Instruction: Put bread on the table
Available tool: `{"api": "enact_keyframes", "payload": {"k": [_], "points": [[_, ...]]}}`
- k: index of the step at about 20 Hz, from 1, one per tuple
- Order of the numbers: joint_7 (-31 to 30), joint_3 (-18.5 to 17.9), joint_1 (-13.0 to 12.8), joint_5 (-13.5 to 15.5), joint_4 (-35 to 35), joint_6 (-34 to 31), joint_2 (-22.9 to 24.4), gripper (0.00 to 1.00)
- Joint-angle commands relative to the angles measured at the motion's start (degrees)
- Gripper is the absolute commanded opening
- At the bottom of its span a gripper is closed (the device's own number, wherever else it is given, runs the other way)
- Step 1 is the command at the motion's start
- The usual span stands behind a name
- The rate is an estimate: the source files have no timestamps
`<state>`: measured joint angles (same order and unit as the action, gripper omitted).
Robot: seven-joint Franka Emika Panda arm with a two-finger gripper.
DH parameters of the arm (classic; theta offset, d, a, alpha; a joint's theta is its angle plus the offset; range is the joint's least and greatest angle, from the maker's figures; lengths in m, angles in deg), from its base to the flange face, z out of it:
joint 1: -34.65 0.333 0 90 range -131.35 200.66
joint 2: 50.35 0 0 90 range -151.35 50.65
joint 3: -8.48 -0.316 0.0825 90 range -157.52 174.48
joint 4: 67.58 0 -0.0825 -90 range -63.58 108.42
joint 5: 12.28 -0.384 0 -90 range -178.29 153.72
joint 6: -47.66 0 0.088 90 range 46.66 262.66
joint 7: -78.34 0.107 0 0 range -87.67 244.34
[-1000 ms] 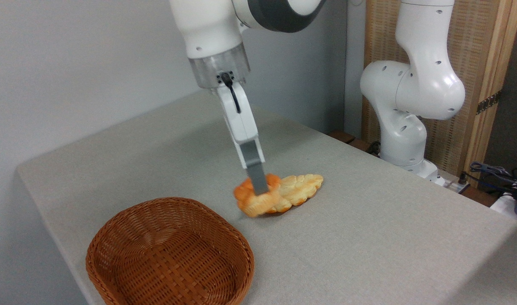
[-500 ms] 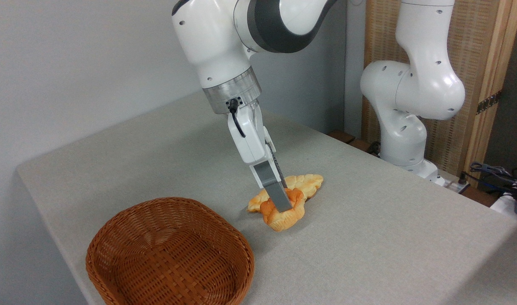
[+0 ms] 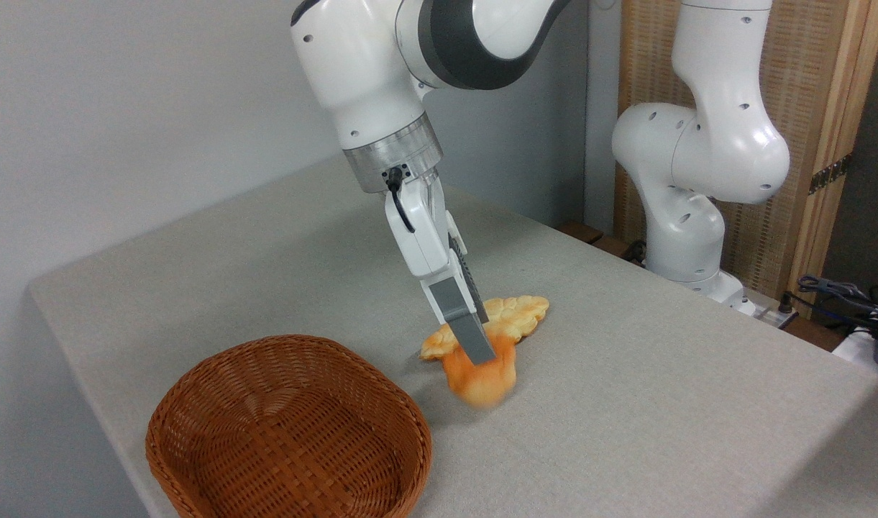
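The bread (image 3: 482,378) shows as a blurred orange lump just under the tips of the gripper (image 3: 479,352), low over the table (image 3: 661,403) or already touching it; the blur suggests it is dropping or rolling free, so whether the fingers are gripping it or have let go I cannot tell, and the gap between the jaws is hidden behind the near grey finger (image 3: 467,331). To do this step well, the pincer should part fully with the bun seated on the cloth, then lift straight up so a fingertip does not drag the bun along. Just behind, touching or nearly touching the bun, lies a flat leaf-shaped loaf (image 3: 507,316), the closest thing in the way; a sideways pull toward it would shove one bread into the other. The wicker basket (image 3: 287,424) sits empty to the front left, clear of the bun; a second robot arm stands well apart at the far right.
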<state>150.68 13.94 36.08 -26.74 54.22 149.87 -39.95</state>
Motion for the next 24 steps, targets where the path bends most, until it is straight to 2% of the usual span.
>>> {"api": "enact_keyframes", "payload": {"k": [1,4,5,7,9,12,14,16,20,24], "points": [[0.95,-0.27,-0.37,-0.92,-0.24,0.27,0.14,1.0],[-1.32,-0.19,-0.37,0.47,-3.21,0.18,0.23,1.0],[-4.12,-0.27,-0.37,2.22,-5.23,0.01,0.23,1.0],[-12.89,-0.62,-0.28,8.45,-9.45,-1.13,0.14,1.0],[-19.31,-0.89,-0.28,12.76,-12.36,-1.31,-0.29,1.0],[-25.65,-0.98,-0.02,16.03,-15.7,-1.31,-1.52,1.0],[-30.66,-0.89,-0.02,16.56,-19.56,-2.01,-3.71,1.0],[-32.09,-0.89,-0.02,16.65,-22.99,-4.02,-5.73,1.0],[-32.27,-0.98,-0.02,18.23,-27.57,-8.25,-8.29,1.0],[-31.92,-1.24,-0.02,18.41,-27.84,-8.35,-8.47,1.0]]}}
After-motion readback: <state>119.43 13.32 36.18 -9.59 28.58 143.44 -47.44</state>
